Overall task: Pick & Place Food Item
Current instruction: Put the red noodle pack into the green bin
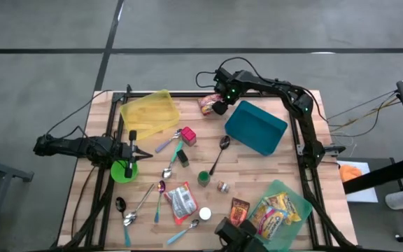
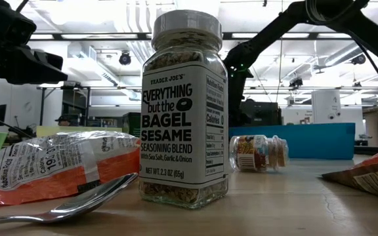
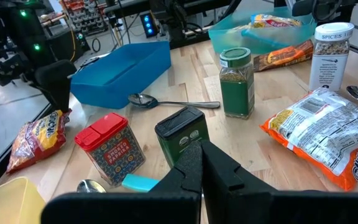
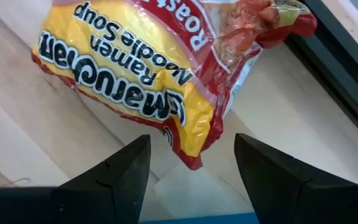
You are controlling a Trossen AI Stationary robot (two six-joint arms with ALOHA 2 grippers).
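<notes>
Two arms in the high view: right gripper (image 1: 219,106) is hovering beside the ramen packet (image 1: 208,104) at the table's far edge; right wrist view, fingers (image 4: 114,171) are gaping, empty, risking pinching only the slippery packet corner; left gripper (image 3: 199,163) is resting closed

Three bins stand on the worktop (image 1: 257,175): the blue bin (image 1: 256,126), a yellow bin (image 1: 145,112) to its left and a green bin (image 1: 296,203) nearer the front.

Five spice containers lie left of and in front of the blue bin: red tin (image 1: 188,135), dark tin (image 1: 183,157), green jar (image 1: 203,178), small toppled jar (image 1: 223,187), white-lidded jar (image 1: 205,213).

Three food packets lie loose: ramen packet (image 1: 208,105), orange-and-white bag (image 1: 180,199), brown packet (image 1: 239,208). At least two more are in the green bin.

There are about seven spoons, some overlapping.
</notes>
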